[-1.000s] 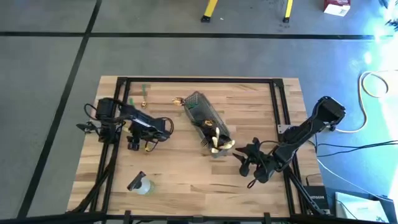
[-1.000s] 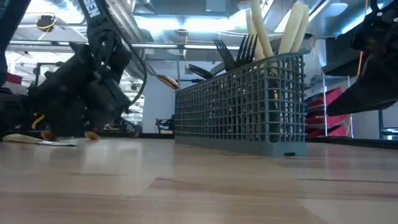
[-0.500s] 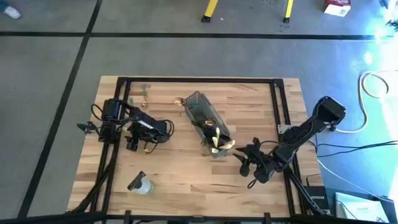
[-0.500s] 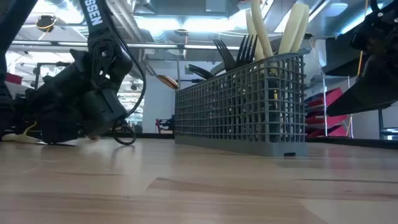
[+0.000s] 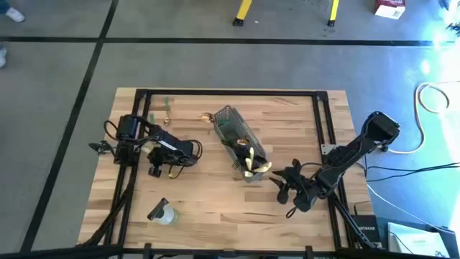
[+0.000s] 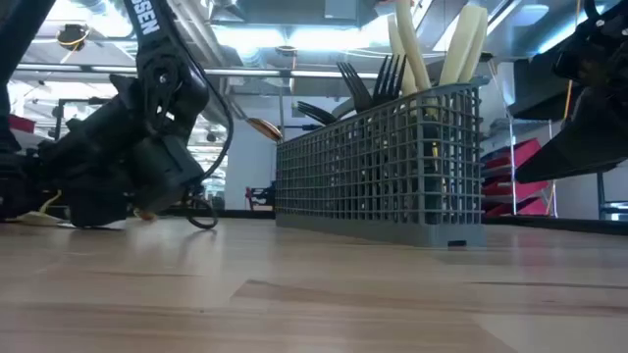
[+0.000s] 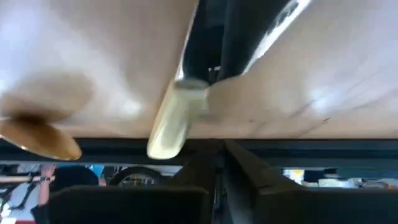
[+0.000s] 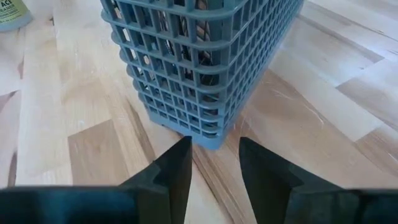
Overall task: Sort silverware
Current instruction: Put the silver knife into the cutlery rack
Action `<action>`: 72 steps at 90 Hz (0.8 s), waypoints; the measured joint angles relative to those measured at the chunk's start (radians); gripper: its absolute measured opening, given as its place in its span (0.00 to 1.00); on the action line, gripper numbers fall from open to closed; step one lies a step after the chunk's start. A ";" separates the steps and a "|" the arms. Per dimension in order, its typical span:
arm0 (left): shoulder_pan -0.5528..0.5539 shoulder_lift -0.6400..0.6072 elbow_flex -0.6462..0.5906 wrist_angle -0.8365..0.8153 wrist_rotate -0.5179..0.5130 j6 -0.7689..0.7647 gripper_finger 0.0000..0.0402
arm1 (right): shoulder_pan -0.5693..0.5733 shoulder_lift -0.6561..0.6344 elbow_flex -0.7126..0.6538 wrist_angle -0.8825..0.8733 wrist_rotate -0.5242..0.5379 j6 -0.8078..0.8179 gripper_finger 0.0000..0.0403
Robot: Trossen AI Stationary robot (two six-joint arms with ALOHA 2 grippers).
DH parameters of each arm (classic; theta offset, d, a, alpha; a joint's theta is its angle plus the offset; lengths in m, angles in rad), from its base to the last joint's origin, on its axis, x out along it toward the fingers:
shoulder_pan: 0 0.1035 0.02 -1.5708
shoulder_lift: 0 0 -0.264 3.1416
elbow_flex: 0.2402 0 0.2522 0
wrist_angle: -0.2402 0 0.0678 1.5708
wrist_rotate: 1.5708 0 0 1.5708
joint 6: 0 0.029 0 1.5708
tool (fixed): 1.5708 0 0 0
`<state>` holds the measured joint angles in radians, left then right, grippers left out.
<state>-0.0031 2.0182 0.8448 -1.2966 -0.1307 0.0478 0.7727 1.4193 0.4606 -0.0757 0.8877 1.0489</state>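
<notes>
While right gripper (image 8: 208,165) waits, basket (image 5: 237,140) upright, utensils (image 6: 432,44) inside

Basket (image 5: 236,141) mid-table with utensils (image 5: 248,160) in it, bottle (image 5: 163,214) near the front-left corner.

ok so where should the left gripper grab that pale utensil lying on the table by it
Grip the pale utensil across its slim handle, coming straight down from above. It lies flat on the table, so only its narrow sides offer the fingers a hold.
</notes>
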 joint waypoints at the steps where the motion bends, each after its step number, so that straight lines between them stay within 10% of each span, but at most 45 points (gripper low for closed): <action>1: -0.002 0.000 0.003 0.002 0.003 -0.003 0.01 | 0.000 0.000 0.000 0.000 0.000 0.000 0.29; 45: -0.053 -0.023 0.096 -0.035 0.086 -0.112 0.01 | 0.000 0.000 0.000 0.004 -0.009 0.000 0.29; 72: -0.057 -0.120 0.096 -0.082 0.050 -0.170 0.27 | 0.000 0.000 0.000 0.006 -0.010 -0.003 0.29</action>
<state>-0.0603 1.8978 0.9409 -1.3784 -0.0811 -0.1219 0.7731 1.4193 0.4610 -0.0700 0.8780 1.0454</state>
